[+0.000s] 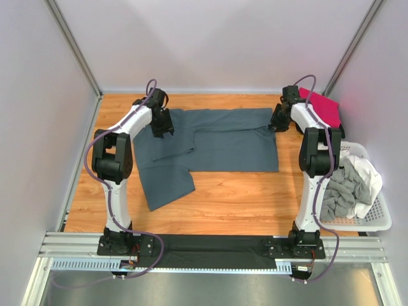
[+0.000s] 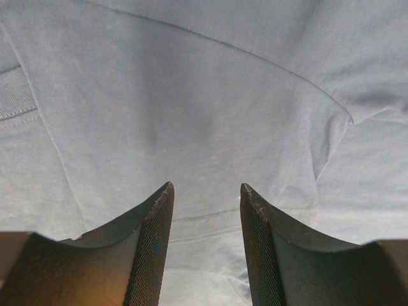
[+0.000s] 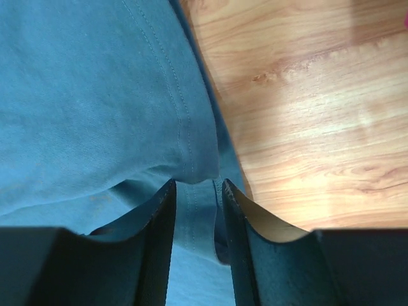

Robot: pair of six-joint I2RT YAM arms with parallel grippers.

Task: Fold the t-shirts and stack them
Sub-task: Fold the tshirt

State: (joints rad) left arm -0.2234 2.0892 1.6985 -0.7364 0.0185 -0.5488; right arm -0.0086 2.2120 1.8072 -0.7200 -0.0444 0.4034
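The left gripper is positioned over the left part of the slate blue-grey t-shirt, which is spread, partly folded, on the wooden table. Its jaws are parted and nothing is held between them. The right gripper is placed at the shirt's far right corner, with the stitched hem lying in the narrow gap between its jaws. Whether the hem is clamped cannot be told.

If the right corner is lifted while the left side is not gripped, the cloth is likely to be dragged askew and the fold spoiled. A shallow pinch on the hem may also slip free.

The shirt's whole outline is shown by the overhead view alone, as are the magenta-pink t-shirt at the far right and the white lattice basket holding light grey and white shirts. Jaw spacing is shown only by the wrist views.
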